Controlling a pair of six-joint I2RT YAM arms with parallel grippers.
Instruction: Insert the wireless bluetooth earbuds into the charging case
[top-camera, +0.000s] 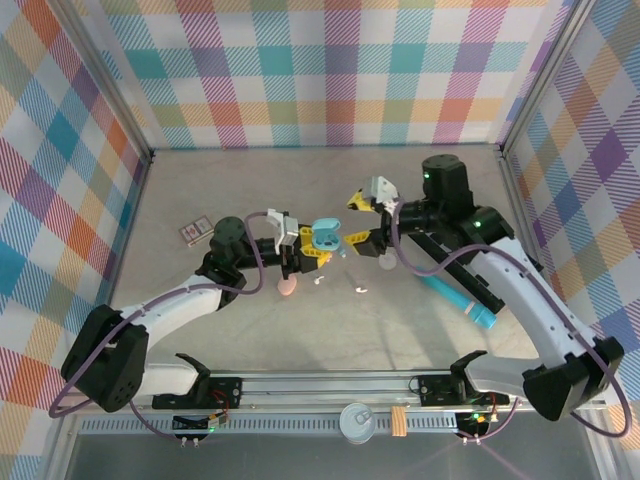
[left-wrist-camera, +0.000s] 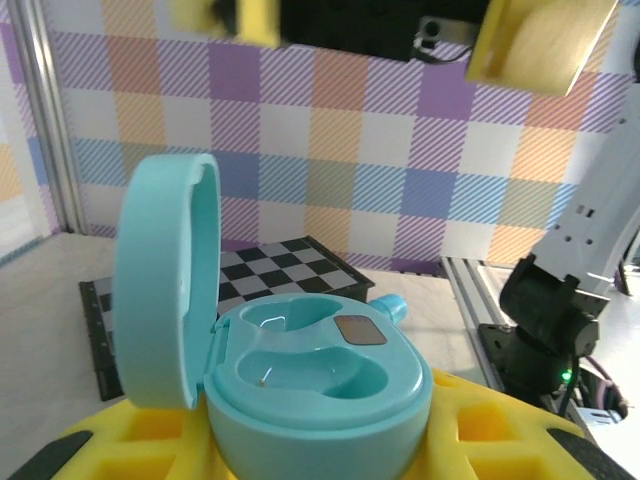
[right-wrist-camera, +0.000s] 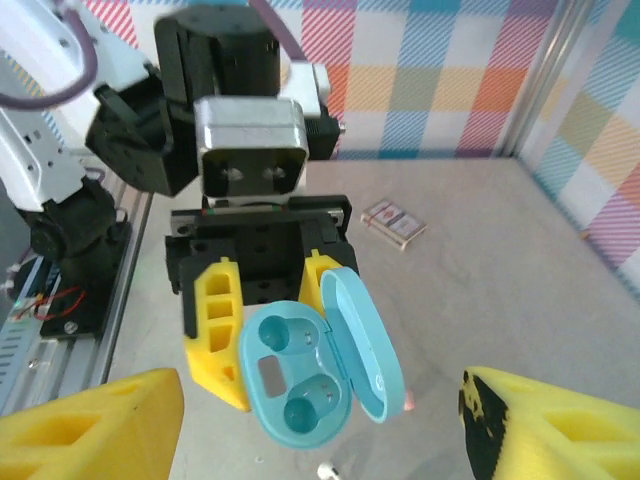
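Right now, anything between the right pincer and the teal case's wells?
Nothing visible. The teal case, held by the left pincer, has its lid swung aside and both wells bare; the gap to the open right pincer is free. A white earbud lies on the table below.

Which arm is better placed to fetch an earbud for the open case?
Right. The right claw is open and empty, high above the table where the white earbud lies. The left claw is gripping the open charging case, both wells empty.
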